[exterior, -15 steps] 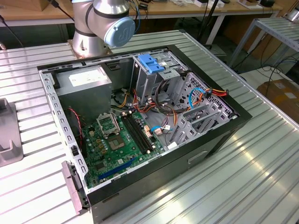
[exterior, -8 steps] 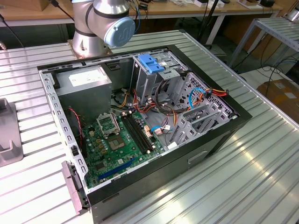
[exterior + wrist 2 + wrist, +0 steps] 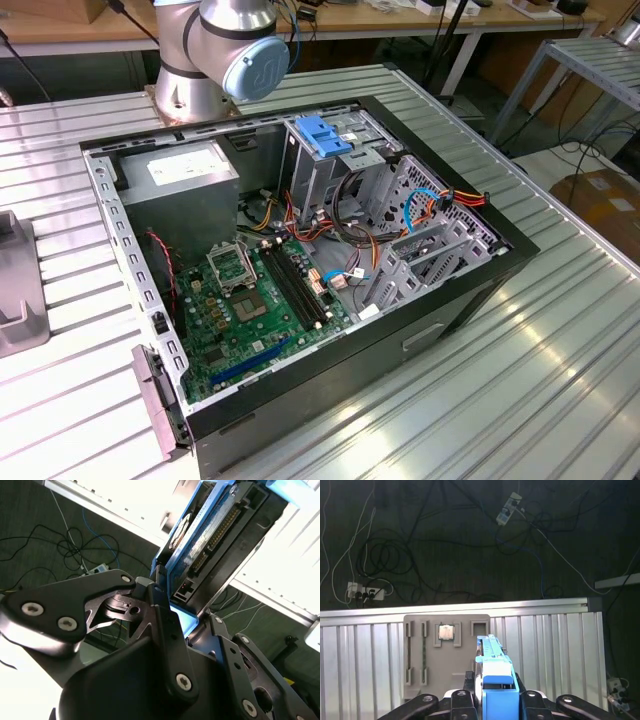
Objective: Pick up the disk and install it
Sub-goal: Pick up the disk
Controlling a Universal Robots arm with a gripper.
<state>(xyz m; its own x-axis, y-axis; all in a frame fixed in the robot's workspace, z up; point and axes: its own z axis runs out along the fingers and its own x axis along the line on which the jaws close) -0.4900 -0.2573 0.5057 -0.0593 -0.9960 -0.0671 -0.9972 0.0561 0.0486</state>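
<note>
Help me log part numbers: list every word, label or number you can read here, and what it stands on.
No text can be read here.
white sticker on the power-supply box: print too small to read.
the disk, held in the gripper: its print is blurred in both wrist views and cannot be read.

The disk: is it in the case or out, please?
Out: in the first wrist view the gripper is shut on the disk, with the grey tray beyond.
</note>
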